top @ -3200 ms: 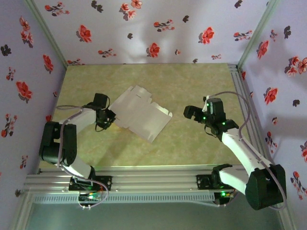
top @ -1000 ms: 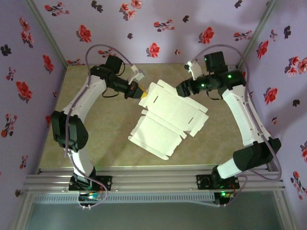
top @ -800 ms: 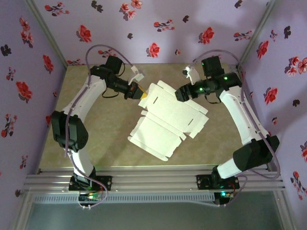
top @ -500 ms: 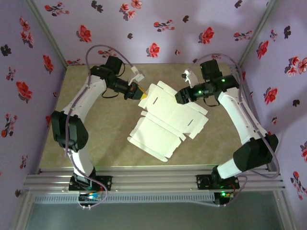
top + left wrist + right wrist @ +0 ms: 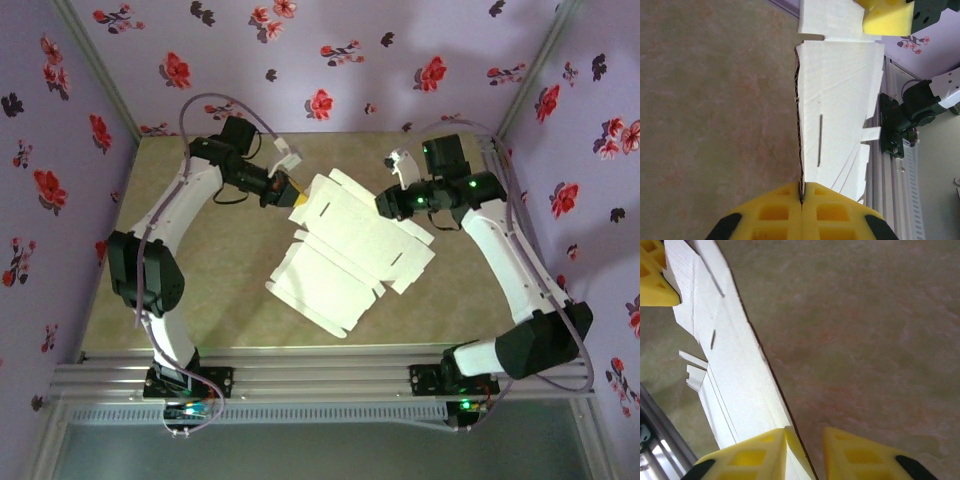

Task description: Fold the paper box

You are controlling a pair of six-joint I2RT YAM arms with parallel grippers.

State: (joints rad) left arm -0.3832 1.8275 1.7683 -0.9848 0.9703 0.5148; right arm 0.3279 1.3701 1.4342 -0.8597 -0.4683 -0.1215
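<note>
Top view: your left gripper [image 5: 289, 192] pinches the upper-left corner of the paper box [image 5: 350, 245], mid-frame on the mottled green table [image 5: 200, 290], with floral purple walls [image 5: 320, 60] around. Left wrist view: its fingers [image 5: 770, 217] are clamped tight on the card. Right wrist view: your right gripper [image 5: 805, 434] stands slightly parted, with the card's edge in the gap.

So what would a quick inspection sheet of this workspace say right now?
Surface: table, greenish marbled top.
Job's things: the paper box, white card, unfolded, its far panel between the two grippers.
Clutter: nothing seen.
Grippers: left gripper shut on the box's edge; right gripper open, pads on either side of the opposite edge.
Cables: grey cable loops above the left arm.
Surroundings: purple flowered walls; metal rail at the near edge.
</note>
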